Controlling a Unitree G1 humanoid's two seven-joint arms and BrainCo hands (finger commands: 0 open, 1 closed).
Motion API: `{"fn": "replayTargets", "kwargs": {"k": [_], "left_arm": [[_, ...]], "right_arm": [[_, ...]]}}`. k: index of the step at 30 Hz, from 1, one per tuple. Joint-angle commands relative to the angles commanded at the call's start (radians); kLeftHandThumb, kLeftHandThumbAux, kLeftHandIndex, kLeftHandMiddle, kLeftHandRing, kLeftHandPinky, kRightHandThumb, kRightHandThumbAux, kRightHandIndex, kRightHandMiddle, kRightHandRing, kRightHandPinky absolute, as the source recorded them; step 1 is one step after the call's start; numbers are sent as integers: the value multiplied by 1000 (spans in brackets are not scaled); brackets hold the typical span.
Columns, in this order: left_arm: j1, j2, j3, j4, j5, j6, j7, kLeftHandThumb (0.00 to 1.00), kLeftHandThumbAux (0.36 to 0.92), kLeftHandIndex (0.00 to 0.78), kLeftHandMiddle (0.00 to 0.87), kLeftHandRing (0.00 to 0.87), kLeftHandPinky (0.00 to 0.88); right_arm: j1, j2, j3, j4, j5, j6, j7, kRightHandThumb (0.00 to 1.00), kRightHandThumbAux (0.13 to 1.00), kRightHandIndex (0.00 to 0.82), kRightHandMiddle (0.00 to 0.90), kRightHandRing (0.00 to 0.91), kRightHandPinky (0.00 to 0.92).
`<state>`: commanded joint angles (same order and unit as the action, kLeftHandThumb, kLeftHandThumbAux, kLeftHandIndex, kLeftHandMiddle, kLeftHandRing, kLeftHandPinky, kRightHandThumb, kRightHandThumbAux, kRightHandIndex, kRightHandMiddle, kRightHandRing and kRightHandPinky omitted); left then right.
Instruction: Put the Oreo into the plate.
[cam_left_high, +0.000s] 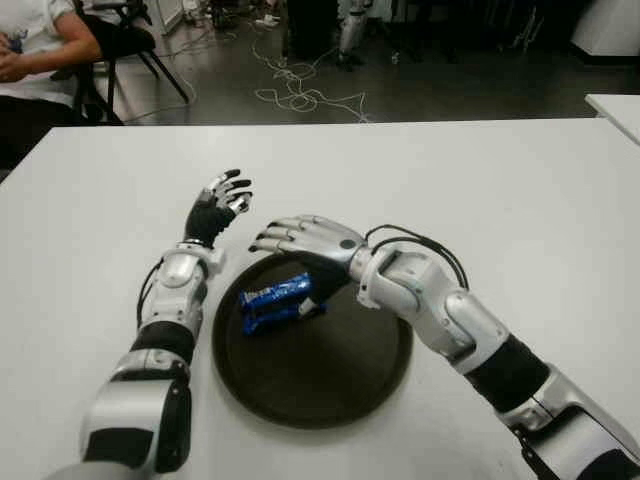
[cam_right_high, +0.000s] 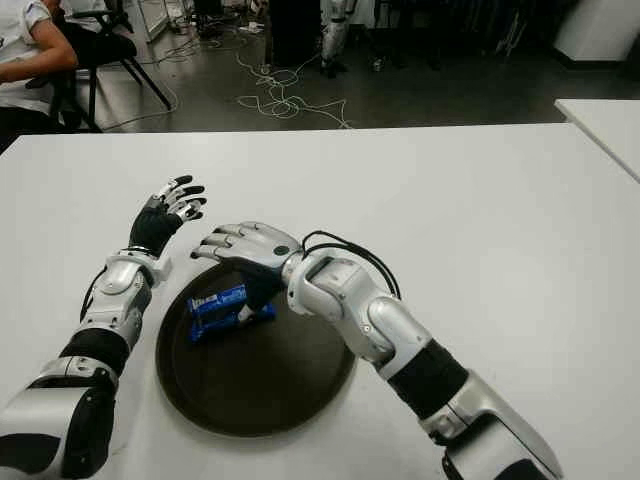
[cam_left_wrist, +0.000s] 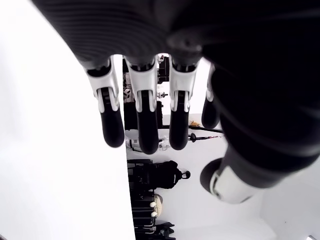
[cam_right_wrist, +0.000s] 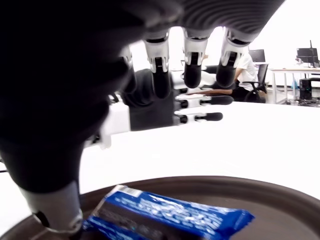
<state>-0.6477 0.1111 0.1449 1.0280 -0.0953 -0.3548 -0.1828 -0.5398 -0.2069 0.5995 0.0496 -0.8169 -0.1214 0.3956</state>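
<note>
— On the plate (cam_left_high: 330, 395), left half: one Oreo (cam_left_high: 277, 300) pack, blue wrapper, lying flat. Do we log it as delivered?

— We do. Our right hand (cam_left_high: 305, 238) hovers just above the pack, fingers (cam_right_wrist: 192, 70) extended and loose, holding nothing.

— Left hand (cam_left_high: 222, 205)?

— Beside the plate's left rim, over the white tabletop (cam_left_high: 520, 200); fingers spread, empty.

— Outstanding items?

— In our judgement, only drawing the right hand clear of the plate.

One Oreo pack (cam_left_high: 277, 301), one plate (cam_left_high: 340, 385), two hands.
</note>
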Motion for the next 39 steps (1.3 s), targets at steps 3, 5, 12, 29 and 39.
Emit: {"fn": "replayTargets", "kwargs": {"k": [3,5,12,29,39], "left_arm": [[0,-1,1,-1,-2,1,-1,79,741,187,256,231,240],[-1,-1,2,1,-4,3,-2,79,745,188,258,234,245],[-3,0,5,8,-5,7,-9,67,762,180,246,229,245],[-3,1,1,18,10,-21,7,63,737,160,222,221,250],[-4,2,1,24,3,-19,-4,50,744,163,224,218,241]], "right_arm": [[3,-7,-11,-4,8,0,0,0,763,0,12,32,73],[15,-25,-37,-15,25,-1,-3,0,758,0,13,31,73],[25,-107,-159,-21,116,-36,-14,0,753,4,43,54,77],[-102,-78,-456,702,342,-137,-475,0,791,125,205,214,228],[-121,59,-690,966,677,-239,-494,4,872,320,400,431,464]]}}
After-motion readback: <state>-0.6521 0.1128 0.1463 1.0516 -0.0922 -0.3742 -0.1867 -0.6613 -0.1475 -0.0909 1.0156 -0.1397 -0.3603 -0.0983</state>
